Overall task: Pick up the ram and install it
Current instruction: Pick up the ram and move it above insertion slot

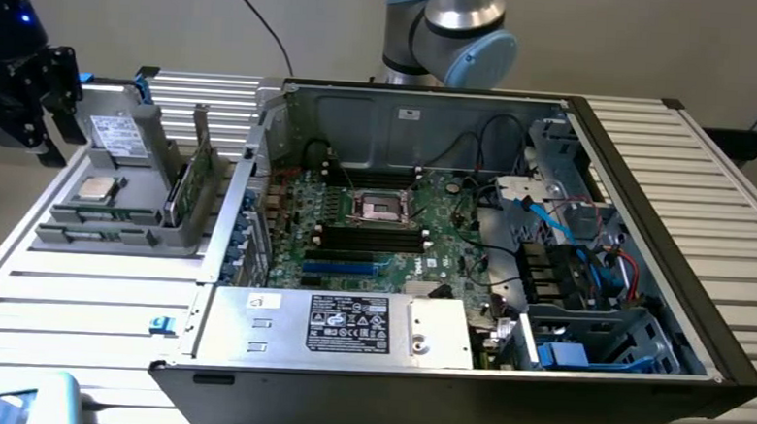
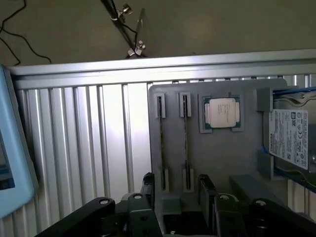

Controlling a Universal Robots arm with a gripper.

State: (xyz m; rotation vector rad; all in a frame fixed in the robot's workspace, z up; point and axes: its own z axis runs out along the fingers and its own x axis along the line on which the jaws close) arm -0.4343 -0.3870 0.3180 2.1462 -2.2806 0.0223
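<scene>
Evidently open, the claw hangs near the ram, beside a Toshiba-labelled drive.

- The table: ribbed bare aluminium with a satin sheen.
- The computer case: matt black outer shell, dull grey sheet metal inside.
- The power supply, at six o'clock inside the case: bare grey steel with a printed label.
- The tray, at nine o'clock from the case: smooth, matt grey plastic.
- The ram, standing in the tray: green circuit board.
- The processor chip: silvery metal lid, faintly shiny.
- The gripper: matt black.
- The arm, at twelve o'clock: silvery metal with a glossy pale-blue cap.
</scene>
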